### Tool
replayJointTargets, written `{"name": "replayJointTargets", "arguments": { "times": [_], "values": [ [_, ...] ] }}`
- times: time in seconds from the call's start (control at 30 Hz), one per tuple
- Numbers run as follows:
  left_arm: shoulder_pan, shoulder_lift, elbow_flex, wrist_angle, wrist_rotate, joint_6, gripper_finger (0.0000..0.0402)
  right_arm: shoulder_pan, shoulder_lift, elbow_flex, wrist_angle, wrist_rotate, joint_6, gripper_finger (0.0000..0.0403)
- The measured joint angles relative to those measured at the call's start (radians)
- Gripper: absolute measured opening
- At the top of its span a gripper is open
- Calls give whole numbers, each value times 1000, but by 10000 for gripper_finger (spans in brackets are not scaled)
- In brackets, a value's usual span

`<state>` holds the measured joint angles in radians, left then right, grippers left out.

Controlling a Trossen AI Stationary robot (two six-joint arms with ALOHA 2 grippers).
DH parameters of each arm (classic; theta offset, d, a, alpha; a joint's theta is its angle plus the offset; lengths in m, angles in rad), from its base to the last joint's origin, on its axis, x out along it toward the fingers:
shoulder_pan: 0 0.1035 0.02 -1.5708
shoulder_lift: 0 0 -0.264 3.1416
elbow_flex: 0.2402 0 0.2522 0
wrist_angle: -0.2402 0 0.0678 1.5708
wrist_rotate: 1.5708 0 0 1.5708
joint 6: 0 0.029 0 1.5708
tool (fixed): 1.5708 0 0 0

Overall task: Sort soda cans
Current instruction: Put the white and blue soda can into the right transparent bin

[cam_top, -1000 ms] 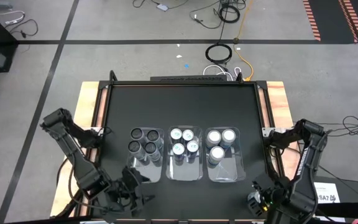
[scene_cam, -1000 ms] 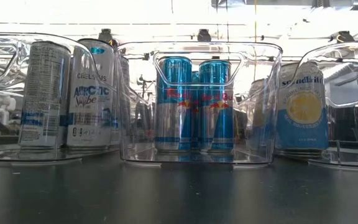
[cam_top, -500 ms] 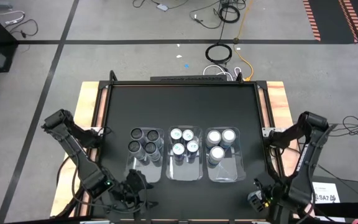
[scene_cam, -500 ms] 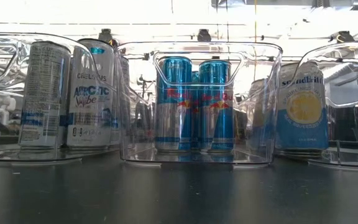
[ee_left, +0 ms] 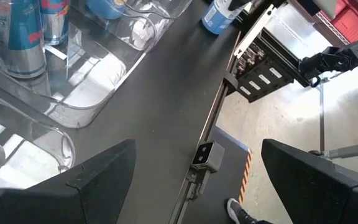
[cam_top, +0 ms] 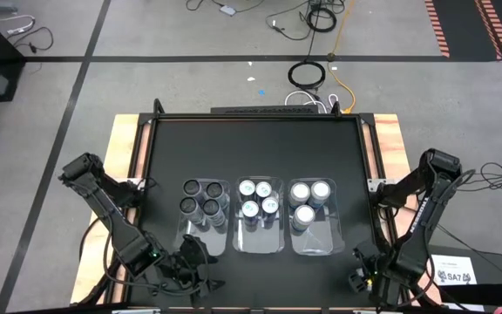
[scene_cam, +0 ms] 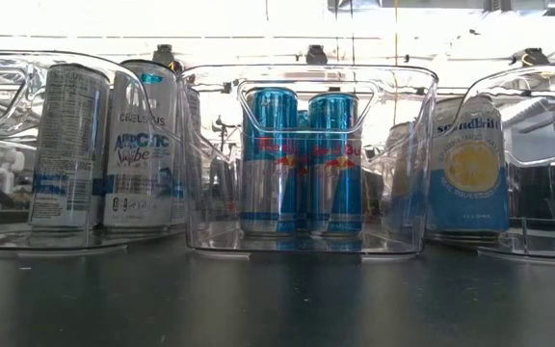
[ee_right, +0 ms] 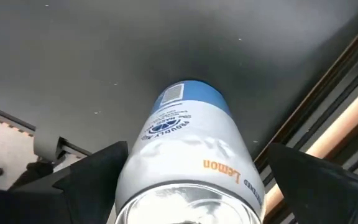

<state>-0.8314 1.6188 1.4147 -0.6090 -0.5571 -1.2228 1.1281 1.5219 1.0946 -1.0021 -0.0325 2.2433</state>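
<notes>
R claw (ee_right: 185,205) is open around a lemon soda can (ee_right: 188,162) at the near R worktop (cam_top: 260,148) corner. L claw (ee_left: 194,180) is sitting open near the front edge. Other cans (cam_top: 260,201) are standing in three clear bins (cam_top: 314,244) mid-worktop.

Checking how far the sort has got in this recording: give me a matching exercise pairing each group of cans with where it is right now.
Things:
1. dark-topped cans
2. blue-and-silver cans
3. white-topped cans
4. lemon can

Places:
A. between the fingers of the right gripper, at the table's near right corner
B. middle bin
C. left bin
D. right bin

Pairs: 1-C, 2-B, 3-D, 4-A
</notes>
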Motion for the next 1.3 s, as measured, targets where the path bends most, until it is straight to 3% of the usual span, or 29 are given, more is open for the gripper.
{"name": "replayJointTargets", "arguments": {
  "times": [0.33, 0.77, 0.87, 1.1, 1.3],
  "values": [
    [10, 0, 0, -5, -3, 31, 357, 0, 0, 0, 13, -96, 5, 377],
    [27, 0, 0, -3, -4, 59, 357, -1, 0, 2, 58, -121, 0, 374],
    [27, 0, 0, -4, -4, 59, 357, -1, 0, 2, 51, -126, 5, 357],
    [27, 0, 0, -3, -4, 58, 357, 0, 0, 4, 49, -135, 7, 276],
    [27, 0, 0, -3, 1, 58, 357, 0, 3, 68, -8, -59, -33, 275]
  ]
}}
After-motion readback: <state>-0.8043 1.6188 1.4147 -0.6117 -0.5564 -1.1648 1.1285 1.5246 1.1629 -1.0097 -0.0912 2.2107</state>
